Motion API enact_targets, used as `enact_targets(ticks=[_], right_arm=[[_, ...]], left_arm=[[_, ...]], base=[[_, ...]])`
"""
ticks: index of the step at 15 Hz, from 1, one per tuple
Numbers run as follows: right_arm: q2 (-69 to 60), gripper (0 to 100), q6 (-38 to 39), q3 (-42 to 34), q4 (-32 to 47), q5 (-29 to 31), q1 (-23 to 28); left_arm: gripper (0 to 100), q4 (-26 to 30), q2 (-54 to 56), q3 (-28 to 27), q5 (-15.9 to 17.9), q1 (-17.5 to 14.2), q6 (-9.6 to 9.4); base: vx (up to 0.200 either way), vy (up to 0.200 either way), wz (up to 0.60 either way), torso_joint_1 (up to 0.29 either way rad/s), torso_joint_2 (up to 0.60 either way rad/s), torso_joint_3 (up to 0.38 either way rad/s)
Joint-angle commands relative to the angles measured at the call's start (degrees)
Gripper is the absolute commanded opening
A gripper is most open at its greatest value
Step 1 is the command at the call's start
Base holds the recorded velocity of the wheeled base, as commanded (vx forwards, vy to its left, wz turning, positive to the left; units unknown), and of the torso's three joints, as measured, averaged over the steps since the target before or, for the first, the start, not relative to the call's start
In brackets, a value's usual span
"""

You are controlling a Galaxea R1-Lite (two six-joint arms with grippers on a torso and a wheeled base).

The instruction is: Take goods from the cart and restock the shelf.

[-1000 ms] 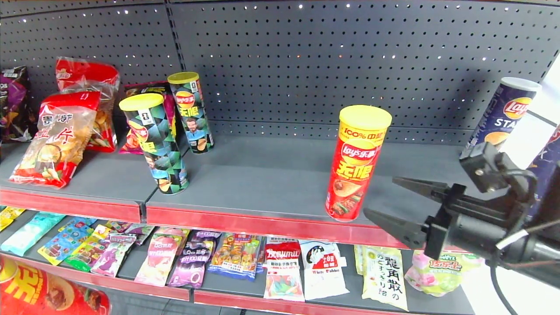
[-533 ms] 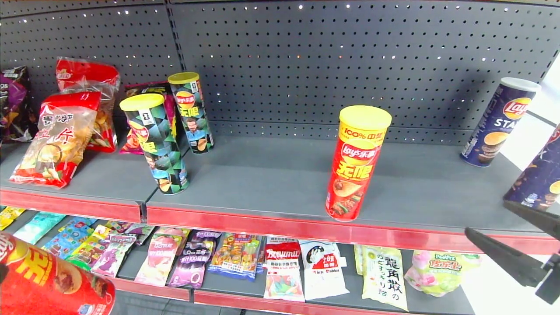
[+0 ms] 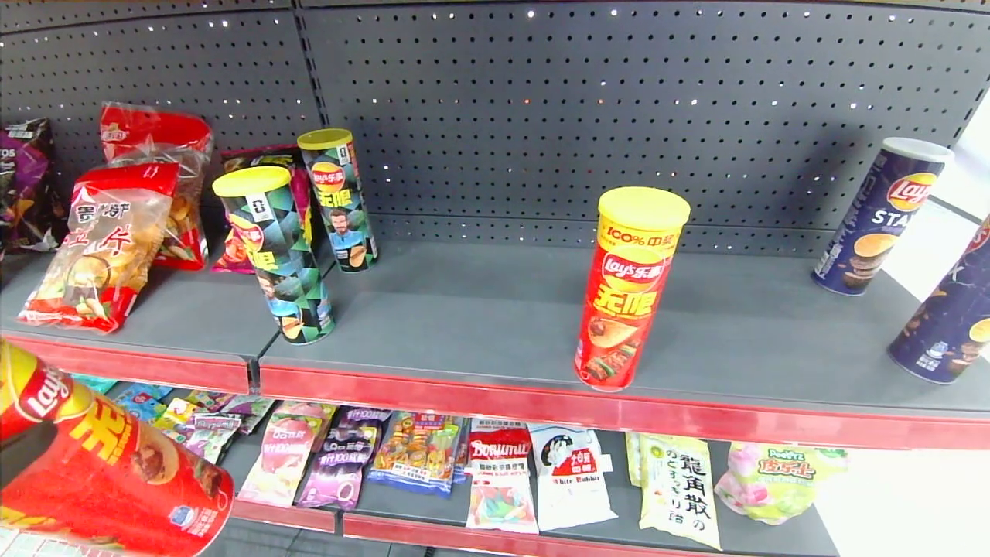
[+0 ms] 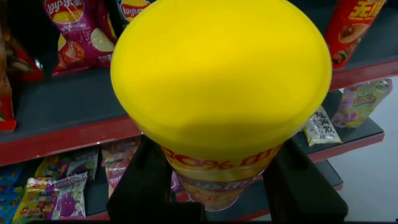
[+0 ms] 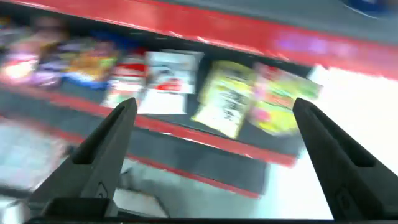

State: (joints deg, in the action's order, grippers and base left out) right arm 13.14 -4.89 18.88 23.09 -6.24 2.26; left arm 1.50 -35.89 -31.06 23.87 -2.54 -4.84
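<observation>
Left gripper (image 4: 222, 186) clasps 1 yellow-lidded red can (image 4: 221, 81).

The head camera faces the shelf (image 3: 479, 309) from in front and slightly above. The left wrist camera peers past a yellow-lidded can (image 4: 221, 81) close to its lens toward that shelf. The right wrist camera looks at sweet packets (image 5: 168, 81) below the shelf, shared with both others.
</observation>
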Motion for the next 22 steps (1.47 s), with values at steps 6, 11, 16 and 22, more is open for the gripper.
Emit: enact_targets(ticks=[6,11,16,22], right_arm=[[-7.52,100,-0.39,-9.13,-5.07,-6.77,2.14],[-7.43,100,0.05,-18.62,-25.9,3.6,2.32],[-8.22,100,4.36,-18.71,-22.65,5.36,-0.06],[-12.97,100,4.71,-18.88,-23.0,3.87,-2.43]], left_arm=[[0,-1.59,-2.96,0.48,0.12,-0.01,0.09],[0,-2.11,-2.96,0.3,0.04,-0.01,0.18],[0,-2.64,-1.29,2.76,0.04,-0.01,0.62],[0,-2.55,-0.06,3.38,0.04,-0.01,0.97]], base=[[0.0,0.0,0.0,0.0,0.0,0.0],[0.0,0.0,0.0,0.0,0.0,0.0],[0.0,0.0,0.0,0.0,0.0,0.0],[0.0,0.0,0.0,0.0,0.0,0.0]])
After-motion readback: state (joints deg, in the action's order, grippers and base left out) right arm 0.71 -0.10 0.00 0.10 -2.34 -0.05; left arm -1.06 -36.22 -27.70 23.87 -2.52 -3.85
